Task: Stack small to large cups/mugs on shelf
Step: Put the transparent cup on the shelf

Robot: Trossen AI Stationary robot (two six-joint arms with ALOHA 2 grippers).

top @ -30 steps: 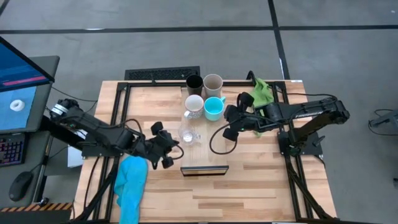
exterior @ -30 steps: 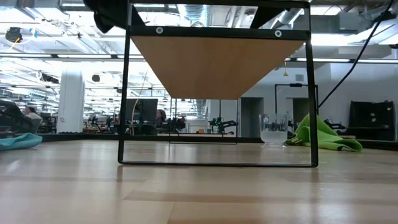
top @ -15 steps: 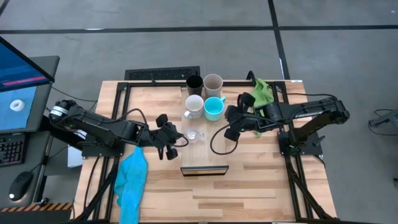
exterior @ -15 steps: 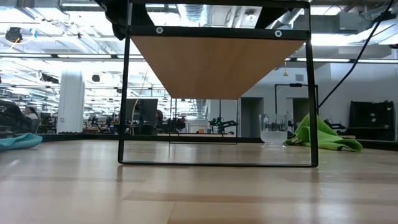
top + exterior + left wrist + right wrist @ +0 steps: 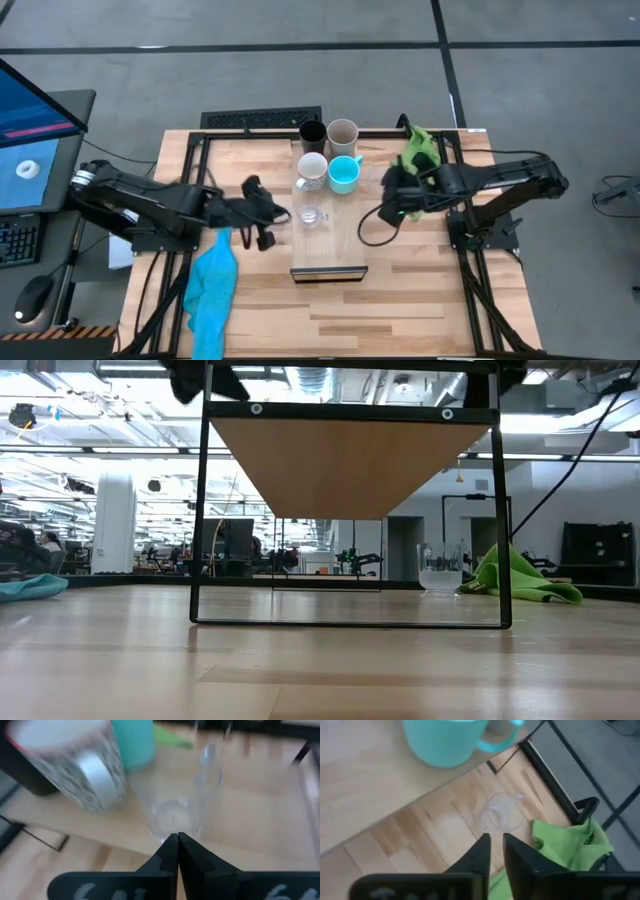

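Observation:
Four cups stand on the light-wood shelf (image 5: 345, 235) at its far end: a black cup (image 5: 312, 133), a beige-grey cup (image 5: 342, 132), a white mug (image 5: 312, 170) and a turquoise mug (image 5: 344, 174). A clear glass cup (image 5: 312, 215) stands upright mid-shelf. My left gripper (image 5: 177, 839) is shut, with its tips beside this glass. I cannot tell whether they touch. My right gripper (image 5: 494, 840) is open by a narrow gap and empty. It is above the tabletop right of the shelf. Past it a second clear glass cup (image 5: 500, 815) stands by the green cloth (image 5: 570, 840).
A blue cloth (image 5: 212, 290) lies on the table's left near side, under my left arm. The green cloth (image 5: 418, 150) lies at the far right. The shelf's black metal frame (image 5: 200, 510) stands on the tabletop. The second glass (image 5: 438, 570) stands past it.
My left gripper has gone from the blue cloth toward the table's far edge. My right gripper has drawn back from the shelf toward the table's right edge and the green cloth.

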